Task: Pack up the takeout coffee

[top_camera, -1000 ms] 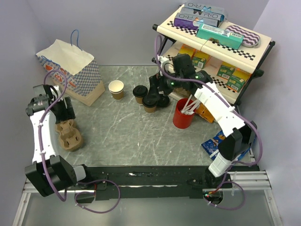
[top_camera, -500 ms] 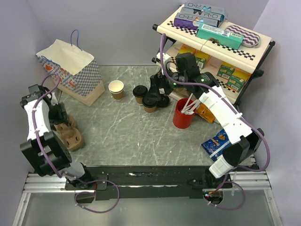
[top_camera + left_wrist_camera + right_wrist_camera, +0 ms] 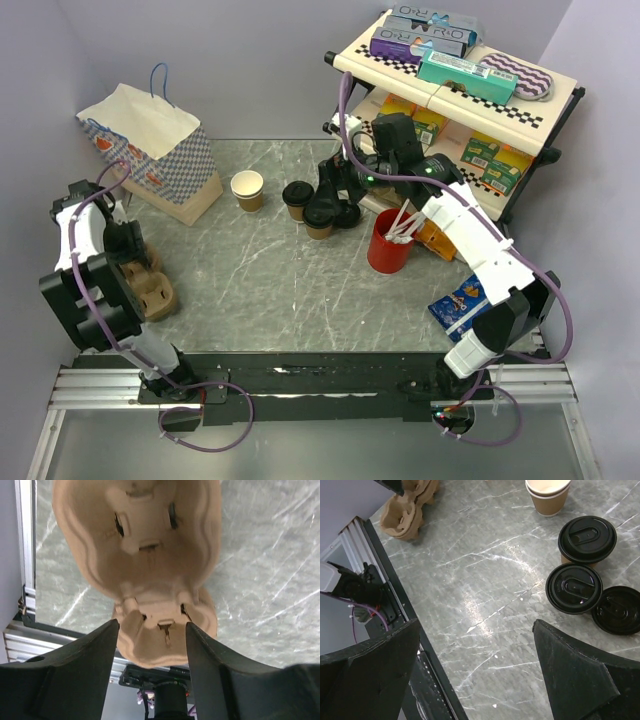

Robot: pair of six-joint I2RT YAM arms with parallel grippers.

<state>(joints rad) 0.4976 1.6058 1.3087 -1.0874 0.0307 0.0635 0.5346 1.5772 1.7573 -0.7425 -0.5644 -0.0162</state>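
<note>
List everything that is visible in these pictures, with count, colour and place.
Lidded cups: two, brown, black lids, table's back middle.
Loose lid: one, black, beside them.
Open cups: two, nested, brown, left of them.
Red cup: one, holding stirrers, right of them.
Carrier: one, brown, table's left.
Bag: one, white and blue, back left.
Shelf: one, cream, back right, holding boxes.
Packet: one, blue, table's right.
Table: one, grey marble.
Left gripper: black, open, over carrier.
Right gripper: black, open, by lidded cups.
</note>
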